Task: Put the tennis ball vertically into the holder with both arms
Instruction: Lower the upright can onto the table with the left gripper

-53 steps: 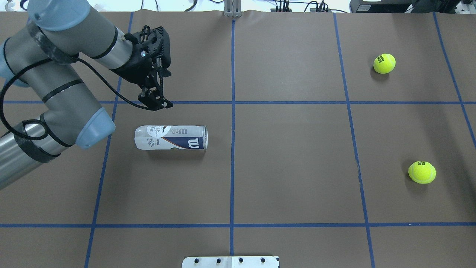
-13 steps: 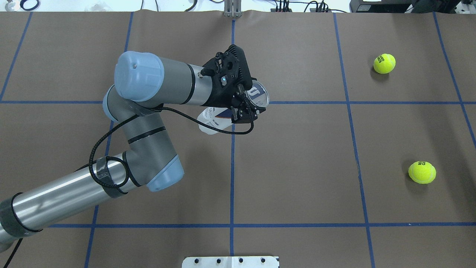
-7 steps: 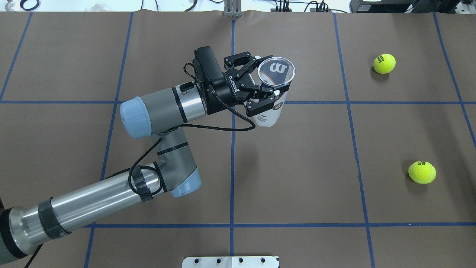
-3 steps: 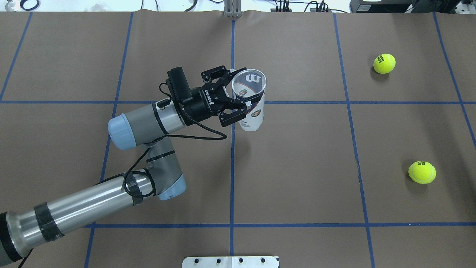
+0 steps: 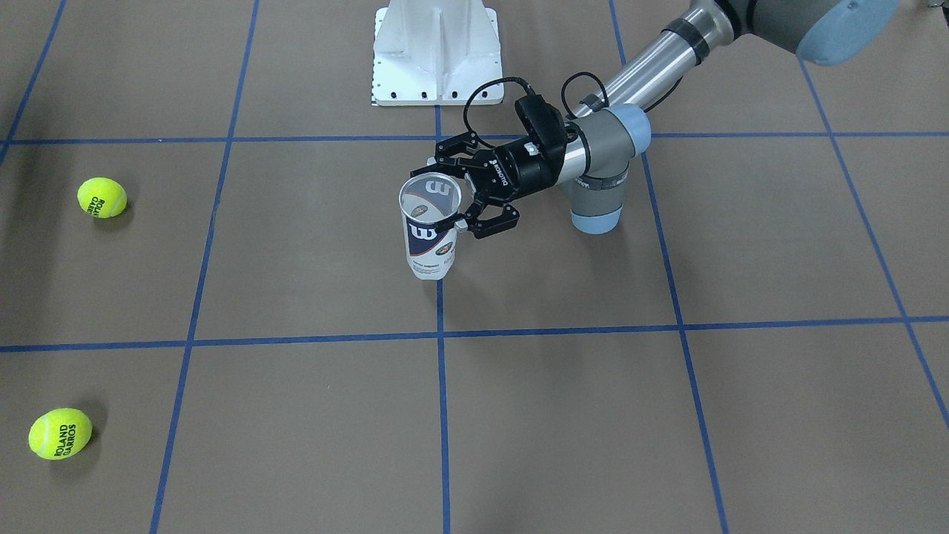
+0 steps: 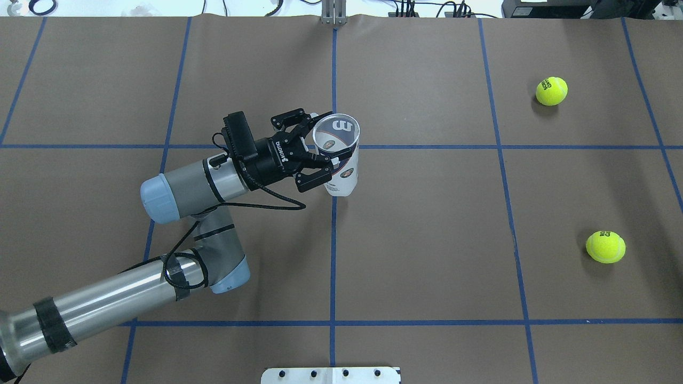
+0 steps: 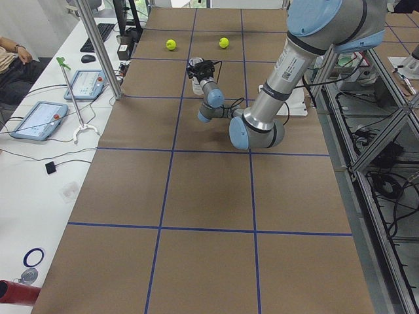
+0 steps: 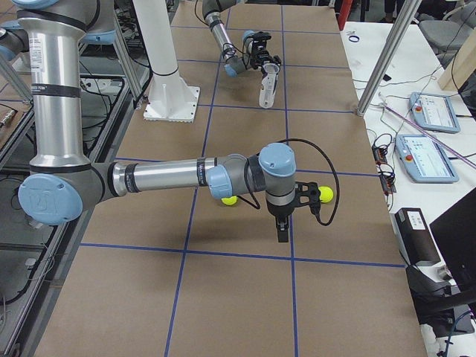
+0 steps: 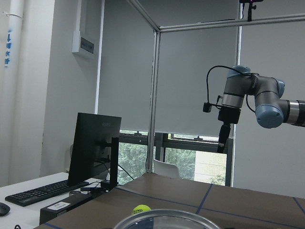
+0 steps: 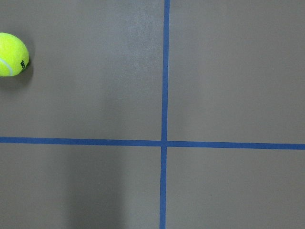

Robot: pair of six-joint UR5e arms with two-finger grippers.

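Note:
The holder [image 6: 341, 173] is a clear Wilson can with a navy-and-white label. It is upright with its open mouth up, near the table's centre line. It also shows in the front view [image 5: 428, 241]. My left gripper [image 6: 323, 145] is shut on its upper part from the side, just under the rim, also seen in the front view [image 5: 455, 194]. The can's base is at or just above the table. Two yellow tennis balls [image 6: 552, 90] [image 6: 605, 247] lie far right. My right gripper [image 8: 282, 229] points down over the table near them. I cannot tell whether it is open.
The white pedestal base [image 5: 437, 52] stands at the robot's edge of the table. Blue tape lines cross the brown table cover [image 6: 427, 240]. The right wrist view shows one ball [image 10: 12, 54] at its upper left. Tablets and stands line the operators' side [image 7: 39, 118].
The can lay on its side at first. My left gripper has taken it, turned it upright, and carried it left and toward the robot, lower than 0.4 s ago.

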